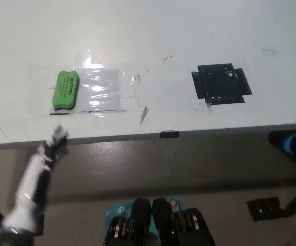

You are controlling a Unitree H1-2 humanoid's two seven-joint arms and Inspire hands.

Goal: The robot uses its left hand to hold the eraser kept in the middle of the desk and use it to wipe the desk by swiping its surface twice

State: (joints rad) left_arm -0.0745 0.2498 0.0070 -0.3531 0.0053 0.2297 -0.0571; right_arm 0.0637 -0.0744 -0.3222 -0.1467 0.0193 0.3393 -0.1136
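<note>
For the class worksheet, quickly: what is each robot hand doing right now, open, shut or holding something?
Left hand: holds nothing, short of the green eraser; too blurred to tell open or shut.
Right hand: not in view.

The green eraser on the table carries dark printed lettering along its top face, a larger brand word with smaller lines beside it. The print is too small and blurred to read. No other writing can be made out.
</note>
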